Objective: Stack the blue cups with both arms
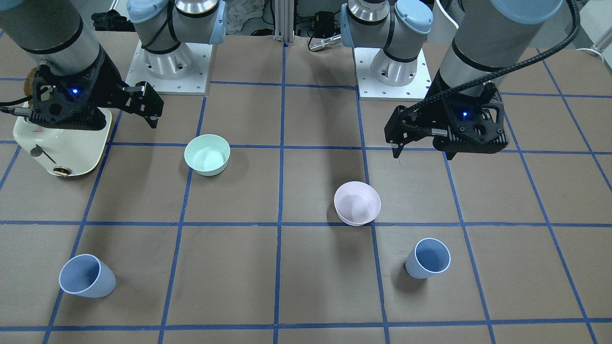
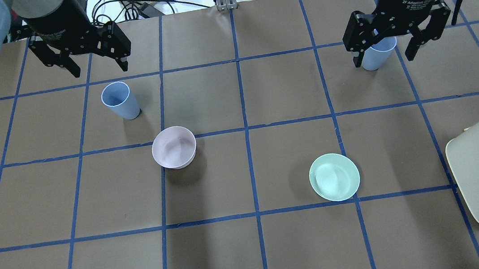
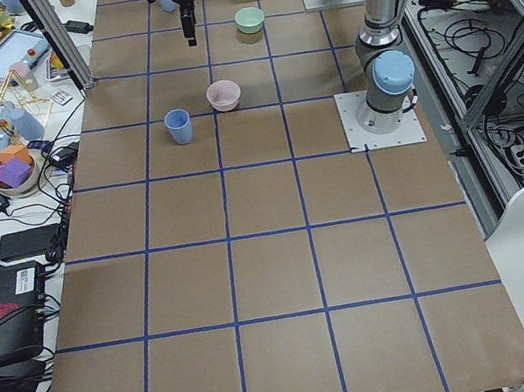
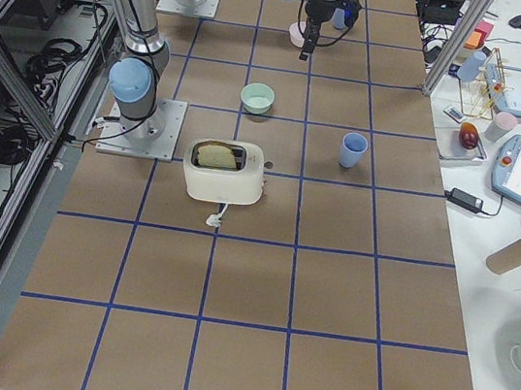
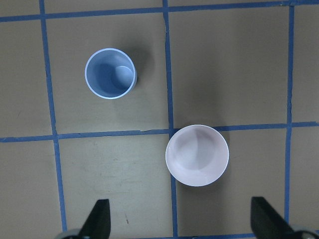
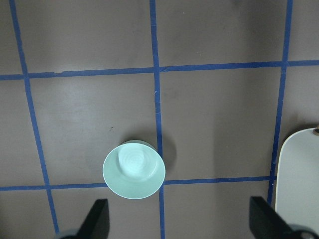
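Neither claw is holding anything right now. The left claw (image 5: 182, 221) is hanging wide open, with its fingers spread at the bottom corners of its wrist view. The right claw (image 6: 180, 221) is gaping the same way. Both are hovering well above the surface (image 2: 279, 247).

The bit the next move is hinging on, I reckon, is this. The left-side blue cup (image 5: 110, 73) is standing upright with its mouth up, so its long axis is running straight up and down. It's lying ahead of the left claw, further from the robot's base and off toward the left of that wrist view. The pink bowl (image 5: 197, 155) is sitting nearer the claw than the cup is. So that claw is probably needing to travel over to the cup and then drop.

The other blue cup (image 1: 87, 276) is also standing upright, well apart from the first, over on the robot's right side. The right arm (image 1: 48, 28) is the nearer one for it. Its wrist camera isn't catching that cup at all, though. It's only showing the mint bowl (image 6: 133, 169) and the edge of the toaster (image 6: 299, 184).

As for contents, both cups are looking empty and so are both bowls. The toaster is holding a slice of bread (image 4: 215, 155).
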You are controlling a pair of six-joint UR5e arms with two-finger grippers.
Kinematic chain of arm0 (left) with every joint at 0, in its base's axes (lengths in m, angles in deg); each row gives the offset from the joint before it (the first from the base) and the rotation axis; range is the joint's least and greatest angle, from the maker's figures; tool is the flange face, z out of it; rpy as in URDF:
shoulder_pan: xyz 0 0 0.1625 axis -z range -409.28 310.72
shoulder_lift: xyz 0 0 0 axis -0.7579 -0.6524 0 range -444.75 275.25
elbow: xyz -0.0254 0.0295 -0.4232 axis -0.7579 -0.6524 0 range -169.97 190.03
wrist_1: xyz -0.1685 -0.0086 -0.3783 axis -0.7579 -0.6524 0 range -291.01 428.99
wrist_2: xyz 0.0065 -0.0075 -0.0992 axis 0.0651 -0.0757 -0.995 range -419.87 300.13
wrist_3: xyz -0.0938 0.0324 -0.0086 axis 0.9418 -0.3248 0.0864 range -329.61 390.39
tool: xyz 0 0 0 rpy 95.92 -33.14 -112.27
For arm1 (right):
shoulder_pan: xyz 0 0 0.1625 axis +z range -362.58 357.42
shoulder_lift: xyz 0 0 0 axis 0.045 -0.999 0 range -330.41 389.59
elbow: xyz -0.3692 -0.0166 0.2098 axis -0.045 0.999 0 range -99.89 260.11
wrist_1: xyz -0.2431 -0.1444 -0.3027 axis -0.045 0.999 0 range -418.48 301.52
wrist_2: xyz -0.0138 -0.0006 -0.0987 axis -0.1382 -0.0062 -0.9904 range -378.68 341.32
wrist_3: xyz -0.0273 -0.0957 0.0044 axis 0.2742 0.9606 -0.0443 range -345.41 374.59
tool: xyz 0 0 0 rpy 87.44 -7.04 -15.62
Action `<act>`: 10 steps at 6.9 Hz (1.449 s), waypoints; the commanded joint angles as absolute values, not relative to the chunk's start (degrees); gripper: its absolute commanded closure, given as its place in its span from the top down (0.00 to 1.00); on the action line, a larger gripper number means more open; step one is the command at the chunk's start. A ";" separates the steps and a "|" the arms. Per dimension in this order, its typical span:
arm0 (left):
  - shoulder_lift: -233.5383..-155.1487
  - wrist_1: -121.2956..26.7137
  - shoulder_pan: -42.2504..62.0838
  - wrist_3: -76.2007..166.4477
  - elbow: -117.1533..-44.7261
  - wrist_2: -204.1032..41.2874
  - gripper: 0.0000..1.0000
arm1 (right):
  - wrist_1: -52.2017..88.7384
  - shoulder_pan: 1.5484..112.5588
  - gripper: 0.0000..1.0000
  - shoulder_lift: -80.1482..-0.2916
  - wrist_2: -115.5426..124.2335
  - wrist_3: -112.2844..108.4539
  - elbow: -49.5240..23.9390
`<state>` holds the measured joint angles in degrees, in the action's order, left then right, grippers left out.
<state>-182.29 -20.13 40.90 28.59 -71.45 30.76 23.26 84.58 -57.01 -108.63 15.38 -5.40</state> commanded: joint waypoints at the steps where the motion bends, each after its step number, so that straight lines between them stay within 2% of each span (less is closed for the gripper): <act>1: -182.31 -20.13 40.90 28.55 -71.44 30.83 1.00 | 23.35 84.52 1.00 -57.07 -108.68 15.38 -5.32; 10: -182.84 -19.96 40.72 28.20 -71.53 30.74 1.00 | 26.23 83.21 1.00 -55.24 -109.38 15.37 -4.53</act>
